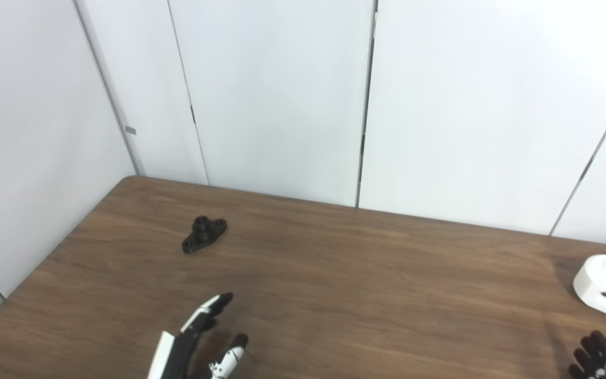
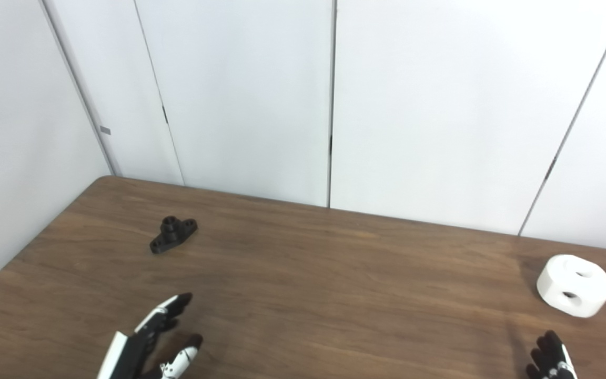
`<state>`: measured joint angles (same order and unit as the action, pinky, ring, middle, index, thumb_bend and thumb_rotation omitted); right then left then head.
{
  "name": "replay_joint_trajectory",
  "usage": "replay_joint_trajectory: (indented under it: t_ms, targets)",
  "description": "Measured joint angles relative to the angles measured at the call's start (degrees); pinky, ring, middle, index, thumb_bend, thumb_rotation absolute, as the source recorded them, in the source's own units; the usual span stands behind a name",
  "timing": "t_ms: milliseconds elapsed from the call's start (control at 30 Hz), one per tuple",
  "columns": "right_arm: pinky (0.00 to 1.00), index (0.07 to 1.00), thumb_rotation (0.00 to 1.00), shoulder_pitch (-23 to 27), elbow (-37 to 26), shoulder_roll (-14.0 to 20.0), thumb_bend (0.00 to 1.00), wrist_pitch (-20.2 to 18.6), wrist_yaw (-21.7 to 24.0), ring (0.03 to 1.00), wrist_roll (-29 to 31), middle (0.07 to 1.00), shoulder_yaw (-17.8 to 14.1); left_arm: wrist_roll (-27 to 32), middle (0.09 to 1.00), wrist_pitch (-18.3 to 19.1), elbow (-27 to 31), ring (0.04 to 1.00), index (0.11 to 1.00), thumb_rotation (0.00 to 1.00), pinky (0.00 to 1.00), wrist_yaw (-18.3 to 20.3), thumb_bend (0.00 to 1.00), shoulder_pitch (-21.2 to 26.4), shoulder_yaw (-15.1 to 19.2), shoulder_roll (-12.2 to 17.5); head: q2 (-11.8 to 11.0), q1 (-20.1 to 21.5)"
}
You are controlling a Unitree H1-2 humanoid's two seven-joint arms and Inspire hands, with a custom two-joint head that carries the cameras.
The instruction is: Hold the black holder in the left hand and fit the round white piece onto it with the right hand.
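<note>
The black holder [image 1: 204,235] lies on the wooden table [image 1: 334,273] at the far left, with a short round post standing up from its flat base. The round white piece [image 2: 574,285] with holes in its top and side rests at the table's right side. My left hand [image 1: 198,342] is low at the front, open and empty, fingers apart and pointing toward the holder, well short of it. Only the fingertips of my right hand [image 2: 550,359] show at the bottom right, below the white piece and apart from it.
White wall panels [image 1: 282,95] stand behind and to the left of the table. The table's rounded far left corner [image 1: 130,180] is close to the holder.
</note>
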<state>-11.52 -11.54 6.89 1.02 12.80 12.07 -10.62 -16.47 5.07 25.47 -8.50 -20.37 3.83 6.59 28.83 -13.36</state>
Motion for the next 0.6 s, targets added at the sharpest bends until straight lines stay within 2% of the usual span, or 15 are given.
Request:
replay_joint_trajectory:
  t_ms: [100,200,267,367,467,600]
  targets:
    - [1.00,1.000,1.00,-0.5,-0.8,-0.1,0.72,-0.6,-0.6,1.000,-0.2,1.000,-0.2,-3.6,0.863,5.4,1.3,0.888,0.827,0.16,0.91,-0.7,0.73,1.4,1.7,0.5,0.0,0.1]
    - [1.00,1.000,1.00,-0.7,-0.9,-0.2,0.71,-0.6,-1.1,1.000,-0.2,1.000,-0.2,-5.5,0.862,9.0,1.3,0.876,0.827,0.17,0.88,-1.1,0.74,3.7,3.3,1.0,0.0,0.1]
    - [1.00,1.000,1.00,-0.7,-0.9,-0.2,0.70,-0.6,-1.2,1.000,-0.3,1.000,-0.1,-7.2,0.875,11.8,1.3,0.878,0.834,0.20,0.85,-1.1,0.74,6.4,4.0,1.5,0.1,0.2]
    - [1.00,1.000,1.00,-0.7,-1.0,-0.2,0.70,-0.5,-1.3,1.000,-0.8,1.000,0.0,-9.2,0.893,14.7,1.1,0.907,0.843,0.22,0.86,-0.8,0.74,11.6,5.4,1.8,0.2,0.2]
    - [1.00,1.000,1.00,-0.7,-1.2,-0.2,0.69,-0.5,-1.3,1.000,-0.9,1.000,0.2,-10.8,0.892,15.0,-0.2,0.916,0.842,0.29,0.87,-0.4,0.78,15.0,5.9,4.1,0.4,0.3]
    - [1.00,1.000,1.00,-0.8,-1.5,-0.2,0.68,-0.4,-1.3,1.000,-0.8,1.000,0.2,-12.3,0.899,15.6,-5.4,0.940,0.837,0.31,0.90,-0.2,0.79,17.0,7.0,7.0,0.5,0.4]
